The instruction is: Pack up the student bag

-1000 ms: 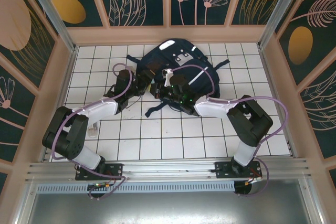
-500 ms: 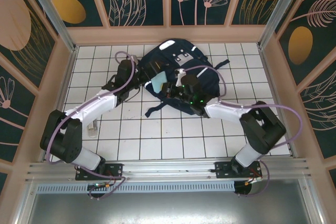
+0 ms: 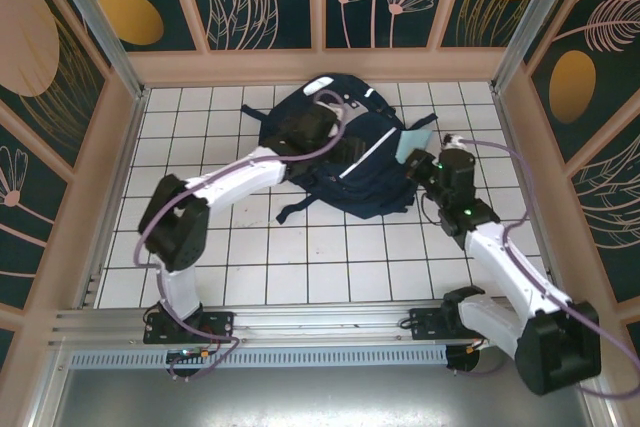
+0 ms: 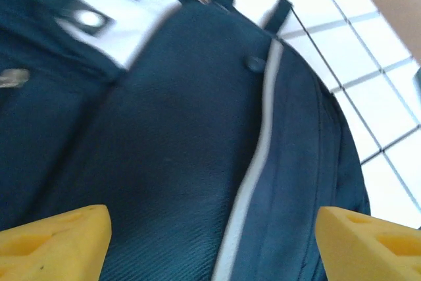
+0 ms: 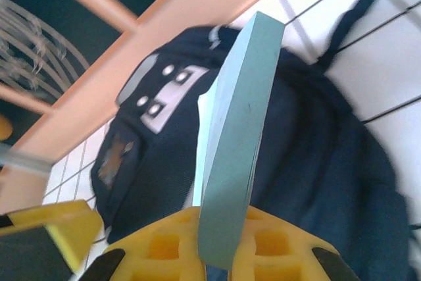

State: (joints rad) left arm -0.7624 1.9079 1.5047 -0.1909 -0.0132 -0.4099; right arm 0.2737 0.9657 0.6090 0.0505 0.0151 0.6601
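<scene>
The student bag (image 3: pixel 350 152) lies flat near the middle of the worktop's (image 3: pixel 300 267) far edge, white-grey patches facing up and loose straps trailing toward the near side. My left pincer (image 4: pixel 212 245) hovers over its navy front panel, jaws spread wide. The yellow fingertips (image 4: pixel 59 238) are well apart with nothing between them, just fabric and a white stripe below. My right pincer (image 3: pixel 422 157) is at the bag's right side, toward the worktop's right edge. It's clamped tight on the lower end of a pale teal notebook (image 5: pixel 237 129), held edge-on with the bag beyond it.
</scene>
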